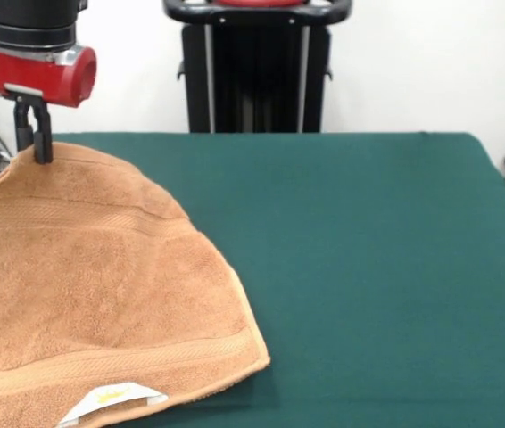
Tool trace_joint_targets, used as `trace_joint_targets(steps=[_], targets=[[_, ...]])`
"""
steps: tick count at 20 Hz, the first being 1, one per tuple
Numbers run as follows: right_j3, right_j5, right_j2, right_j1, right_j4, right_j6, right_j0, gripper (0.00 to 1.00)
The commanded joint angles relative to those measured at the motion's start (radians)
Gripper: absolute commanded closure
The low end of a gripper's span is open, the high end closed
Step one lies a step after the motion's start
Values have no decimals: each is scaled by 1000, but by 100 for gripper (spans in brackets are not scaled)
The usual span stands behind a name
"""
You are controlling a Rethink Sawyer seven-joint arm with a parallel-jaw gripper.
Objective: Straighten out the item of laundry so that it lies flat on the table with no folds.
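Gripper [42, 153] jaws clamped on hand towel [101, 276] top edge, lifting; next: drag outward over table [368, 250], release flat.

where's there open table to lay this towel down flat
The widest bare stretch of the table runs from the towel's right hem to the right edge, and back to the far edge by the black stand. The left side is crowded: the towel hangs there, pinched at its top by the end effector.
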Motion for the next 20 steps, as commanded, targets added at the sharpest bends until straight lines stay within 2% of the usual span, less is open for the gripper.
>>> trace_joint_targets(steps=[1,9,20], targets=[[124,-6,157,48,-65,-146,-8,100],[146,-94,175,97,-69,-96,-33,100],[131,-102,174,132,-120,-115,-59,100]])
